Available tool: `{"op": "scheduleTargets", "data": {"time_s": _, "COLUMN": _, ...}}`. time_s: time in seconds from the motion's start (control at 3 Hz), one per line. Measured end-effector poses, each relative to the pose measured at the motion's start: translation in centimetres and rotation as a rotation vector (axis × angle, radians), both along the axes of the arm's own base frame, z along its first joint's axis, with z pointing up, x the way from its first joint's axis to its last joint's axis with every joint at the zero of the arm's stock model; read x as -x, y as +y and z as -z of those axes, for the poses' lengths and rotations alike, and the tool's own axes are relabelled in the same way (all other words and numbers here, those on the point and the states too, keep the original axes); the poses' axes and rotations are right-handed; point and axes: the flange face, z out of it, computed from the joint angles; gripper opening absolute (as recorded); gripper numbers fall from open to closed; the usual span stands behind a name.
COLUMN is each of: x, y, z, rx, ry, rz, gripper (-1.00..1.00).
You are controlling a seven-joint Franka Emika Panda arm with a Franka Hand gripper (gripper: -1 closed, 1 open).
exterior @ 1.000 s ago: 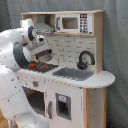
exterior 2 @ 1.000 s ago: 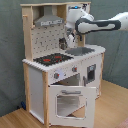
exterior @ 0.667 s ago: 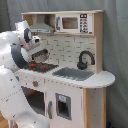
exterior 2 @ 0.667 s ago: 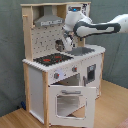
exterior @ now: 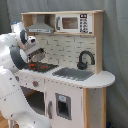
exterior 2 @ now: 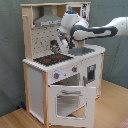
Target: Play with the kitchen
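Centrally, the kitchen [exterior: 75,70] was shown in both exterior views [exterior 2: 60,75] as a white and light-wood toy unit standing on a wooden floor [exterior 2: 112,107] before a grey curtain [exterior: 116,45]. A black-red stovetop [exterior 2: 52,59] was seen on the counter, with a silver sink [exterior: 74,73] and a black faucet [exterior: 85,59] beside it. A grey hood [exterior 2: 48,20] was mounted above the stovetop, and a toy microwave [exterior: 74,23] was set into the upper shelf. In the second exterior view, the windowed oven door [exterior 2: 67,100] was seen swung out sideways and open below the knobs [exterior 2: 56,75]. The white arm [exterior 2: 97,32] was extended over the counter, and the gripper [exterior 2: 56,47] was held just above the stovetop, in front of the tile-patterned back [exterior: 65,47]. In the first exterior view the gripper [exterior: 36,56] was seen over the stovetop's rear edge. Whether the fingers were apart or closed could not be told, but a small silver pot appeared to be grasped.
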Motion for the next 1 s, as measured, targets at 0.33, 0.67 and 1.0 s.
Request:
{"op": "scheduleTargets", "data": {"time_s": 0.33, "x": -0.4, "y": 1.4, "z": 0.3, "rx": 0.003, "ry": -0.01, "rz": -0.025, "gripper": -1.0}}
{"op": "scheduleTargets", "data": {"time_s": 0.67, "x": -0.8, "y": 2.6, "z": 0.8, "rx": 0.006, "ry": -0.015, "rz": -0.048, "gripper": -1.0}}
{"op": "scheduleTargets", "data": {"time_s": 1.0, "x": -1.3, "y": 4.0, "z": 1.3, "rx": 0.007, "ry": -0.016, "rz": -0.078, "gripper": -1.0}}
